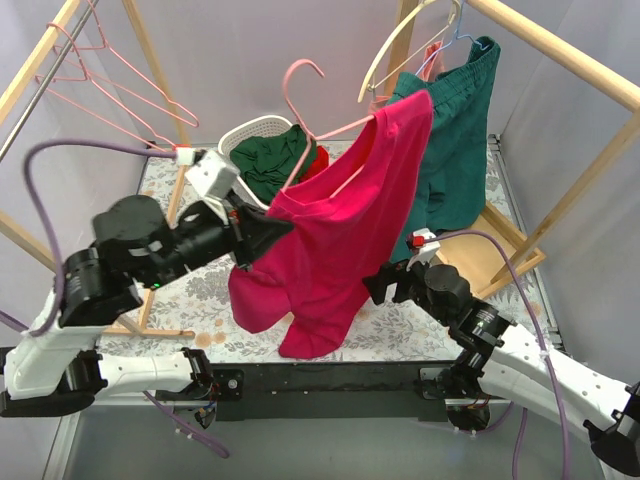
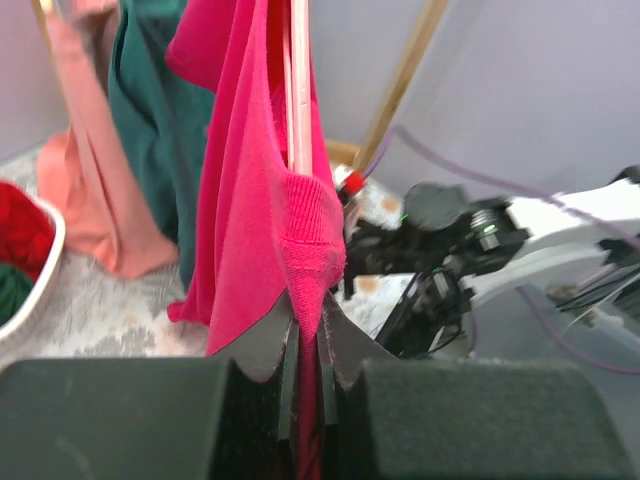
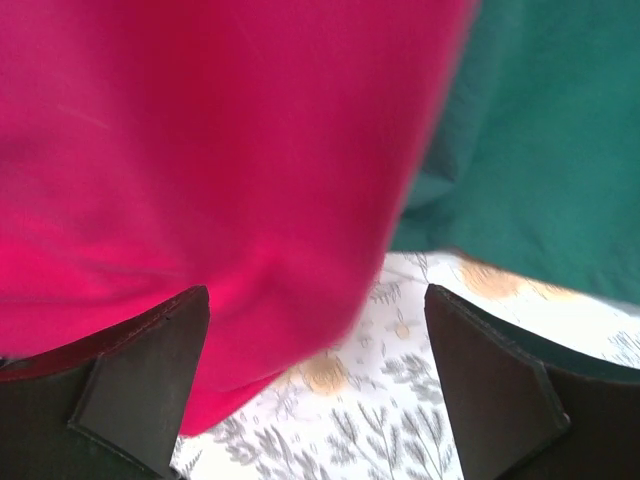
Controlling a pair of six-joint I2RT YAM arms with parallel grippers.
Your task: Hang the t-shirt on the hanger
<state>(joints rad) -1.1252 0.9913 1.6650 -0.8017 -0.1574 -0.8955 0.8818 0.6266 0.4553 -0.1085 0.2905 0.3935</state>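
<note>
T-shirt point(image 1: 340, 220) axis near-vert., hem down, L end effector point(image 2: 308, 345) pinching it, R end effector point(image 3: 320, 385) spread

So the magenta t-shirt point(image 1: 345, 225) is up in the air, draped lopsided on the thin pink wire hanger point(image 1: 312, 135). One shoulder sits up top on the hanger's right arm. The rest sags in bunched folds, hem dangling low over the desk point(image 1: 210, 300). The hanger's tilted, hook poking up bare, with wire showing in the neck opening.
</note>
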